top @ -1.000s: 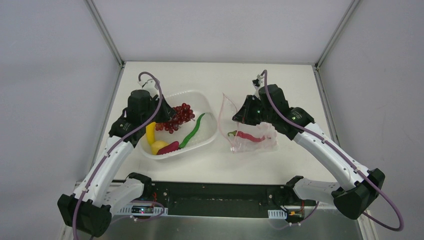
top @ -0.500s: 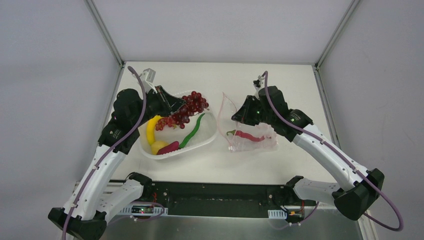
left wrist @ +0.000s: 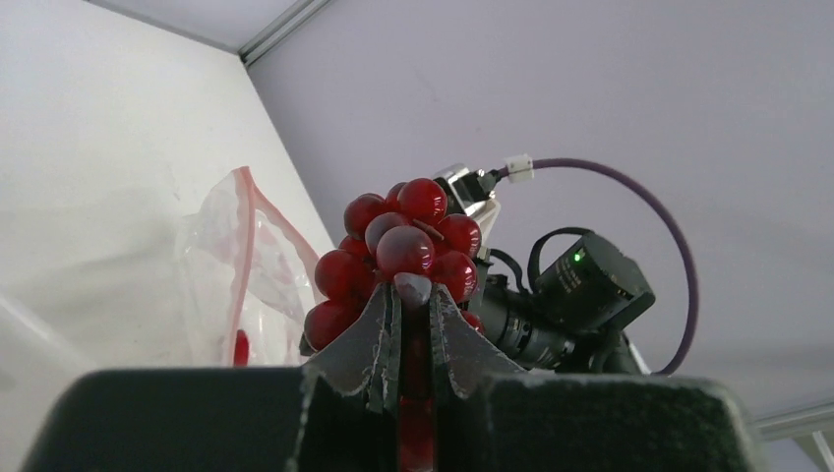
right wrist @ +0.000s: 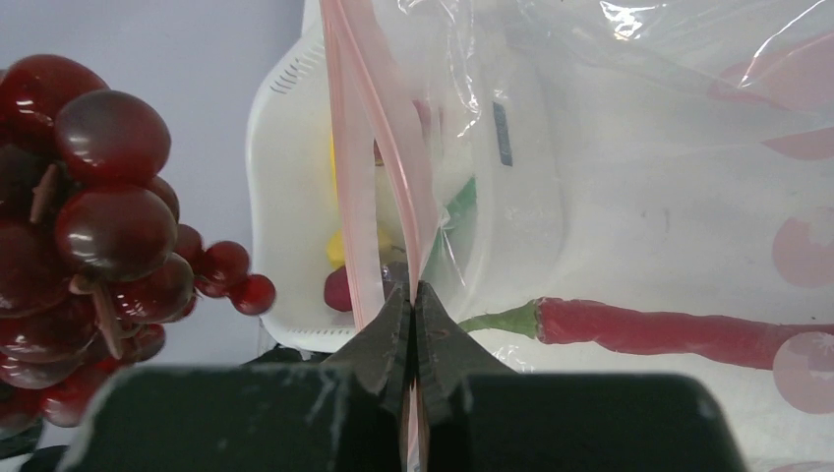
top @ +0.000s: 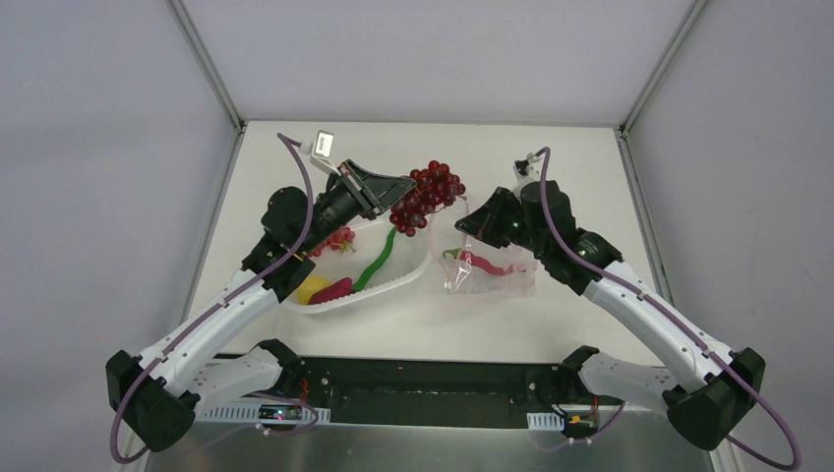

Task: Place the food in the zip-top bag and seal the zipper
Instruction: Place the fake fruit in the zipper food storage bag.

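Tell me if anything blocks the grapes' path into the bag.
Nothing visible does. The left gripper holds the grape bunch in the air just left of the zip-top bag, whose zipper edge the right gripper holds up. Only air between them.

Count, items in view:
- grape bunch [top: 428, 192] ×1, in the left jaws
- smaller grape cluster [top: 339, 239] ×1
- green chili [top: 379, 261] ×1
- red chili [top: 489, 265] ×1, beneath the right jaws
- round yellow fruit [top: 312, 289] ×1
- dark red elongated piece [top: 334, 289] ×1, kind unclear
- zip-top bag [top: 519, 280] ×1
- white tub [top: 405, 277] ×1
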Robot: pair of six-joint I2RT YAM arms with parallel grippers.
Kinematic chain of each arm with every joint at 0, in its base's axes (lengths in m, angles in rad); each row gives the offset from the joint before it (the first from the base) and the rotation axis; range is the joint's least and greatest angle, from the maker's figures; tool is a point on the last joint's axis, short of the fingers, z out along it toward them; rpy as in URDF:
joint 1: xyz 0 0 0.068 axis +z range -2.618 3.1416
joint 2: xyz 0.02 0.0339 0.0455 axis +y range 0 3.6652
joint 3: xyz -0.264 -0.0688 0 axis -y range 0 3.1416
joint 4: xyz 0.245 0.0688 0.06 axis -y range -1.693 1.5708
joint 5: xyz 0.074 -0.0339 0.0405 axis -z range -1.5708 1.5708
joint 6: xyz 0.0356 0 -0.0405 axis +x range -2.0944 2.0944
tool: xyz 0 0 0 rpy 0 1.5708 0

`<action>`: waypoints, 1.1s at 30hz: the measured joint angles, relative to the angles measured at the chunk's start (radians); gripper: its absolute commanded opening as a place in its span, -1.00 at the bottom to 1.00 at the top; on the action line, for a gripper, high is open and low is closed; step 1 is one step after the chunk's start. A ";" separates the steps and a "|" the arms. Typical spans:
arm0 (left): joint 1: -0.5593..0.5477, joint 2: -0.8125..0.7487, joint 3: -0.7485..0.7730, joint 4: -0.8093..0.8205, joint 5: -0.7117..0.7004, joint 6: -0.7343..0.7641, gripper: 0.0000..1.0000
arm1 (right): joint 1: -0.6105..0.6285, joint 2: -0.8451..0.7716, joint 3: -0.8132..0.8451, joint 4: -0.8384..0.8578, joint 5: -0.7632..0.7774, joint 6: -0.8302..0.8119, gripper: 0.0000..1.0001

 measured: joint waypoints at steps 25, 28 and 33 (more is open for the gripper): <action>-0.193 0.294 -0.262 0.701 -0.381 -0.158 -1.00 | 0.000 -0.132 -0.147 0.225 0.084 0.253 -1.00; -0.199 0.320 -0.285 0.761 -0.401 -0.167 -1.00 | 0.000 -0.137 -0.147 0.232 0.093 0.267 -1.00; -0.199 0.307 -0.308 0.775 -0.419 -0.158 -1.00 | -0.002 -0.148 -0.147 0.224 0.133 0.279 -1.00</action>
